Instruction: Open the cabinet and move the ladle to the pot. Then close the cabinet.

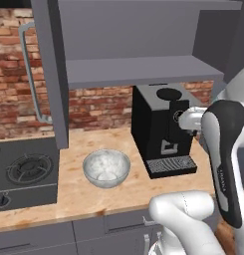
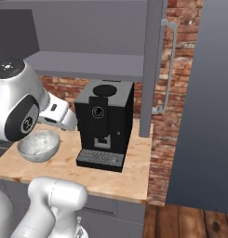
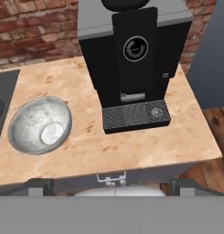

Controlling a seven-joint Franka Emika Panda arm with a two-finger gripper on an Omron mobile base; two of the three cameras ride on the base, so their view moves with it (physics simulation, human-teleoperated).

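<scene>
The cabinet (image 1: pixel 143 69) hangs above the counter with both doors swung open. Its left door (image 1: pixel 50 74) carries a long silver bar handle (image 1: pixel 28 69), and its right door (image 2: pixel 155 69) stands edge-on with its handle (image 2: pixel 169 69). The cabinet's lower shelf (image 2: pixel 87 62) shows from above, and nothing lies on the part in view. The ladle and the pot are out of view. My gripper (image 3: pixel 112 186) is open, fingertips (image 3: pixel 39 186) wide apart with nothing between them. It is pulled back over the counter's front edge and looks down at the counter.
A black coffee machine (image 1: pixel 161 129) stands on the wooden counter (image 1: pixel 68 194) under the cabinet. A metal bowl (image 1: pixel 106 168) sits to its left. A stove (image 1: pixel 24 172) lies at the far left. A tall dark panel (image 2: pixel 204 102) stands past the counter's right end.
</scene>
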